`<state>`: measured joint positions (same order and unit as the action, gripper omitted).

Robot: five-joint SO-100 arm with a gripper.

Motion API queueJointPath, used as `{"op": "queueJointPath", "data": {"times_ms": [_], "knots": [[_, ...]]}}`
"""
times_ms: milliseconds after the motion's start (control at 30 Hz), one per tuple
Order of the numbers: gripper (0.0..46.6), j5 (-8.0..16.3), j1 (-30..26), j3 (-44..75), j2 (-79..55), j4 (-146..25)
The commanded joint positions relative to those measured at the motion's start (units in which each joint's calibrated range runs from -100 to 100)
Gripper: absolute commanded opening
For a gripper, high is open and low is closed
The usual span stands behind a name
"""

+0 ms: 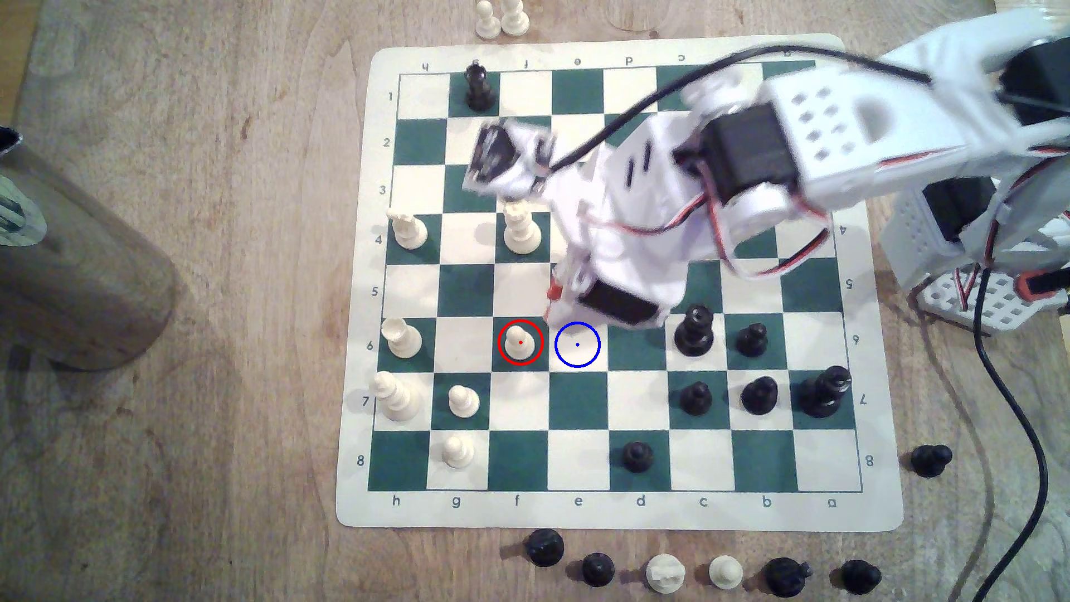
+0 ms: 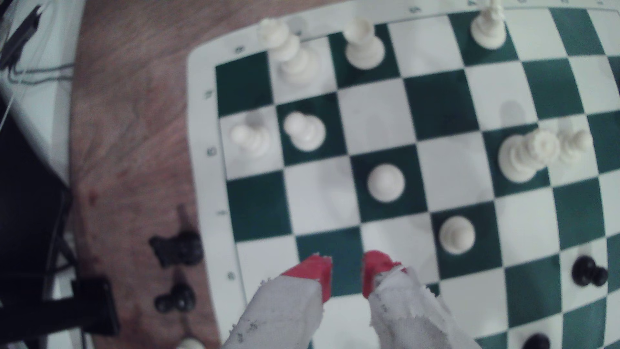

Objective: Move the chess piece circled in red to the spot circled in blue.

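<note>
The small cream-white plastic pawn with a ball head and flared base (image 1: 520, 344) stands upright on a green square of the green-and-cream chess mat (image 1: 359, 405), inside a thin red ring. In the wrist view a cream pawn seen from above (image 2: 385, 183) stands on a green square beyond the fingertips, though which pawn it is cannot be told for certain. The cream square marked with a blue ring and centre dot (image 1: 577, 345) lies directly to the exterior view's right of the pawn's square, in the same row, and carries no piece.

The white arm reaches in from the exterior view's right, motion-blurred. Its gripper (image 2: 347, 271) hangs above the board just beyond the blue-ringed square, on the far side of it. The two red-tipped, white-wrapped fingers (image 2: 315, 270) are parted by a narrow gap and hold nothing; green and cream squares show between them. The fingers are apart from the pawn.

A taller cream crowned piece (image 1: 520, 228) stands two rows farther up the same column as the ringed pawn. Black pieces (image 1: 693, 333) occupy squares toward the exterior view's right of the mat. A row of captured black and cream pieces (image 1: 666, 572) lies on the wooden table (image 1: 231, 463) along the near edge of the mat.
</note>
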<state>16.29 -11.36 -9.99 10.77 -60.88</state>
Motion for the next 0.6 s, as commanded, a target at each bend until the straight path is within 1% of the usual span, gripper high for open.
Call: {"op": "queueJointPath", "data": {"times_ms": [0, 100, 567], "knots": [[6.8, 0.7, 0.2, 5.1, -1.7, 2.6], [8.6, 1.2, 0.4, 5.1, -4.9, 5.0], [9.6, 1.2, 2.6, 5.8, -13.4, 10.4]]}}
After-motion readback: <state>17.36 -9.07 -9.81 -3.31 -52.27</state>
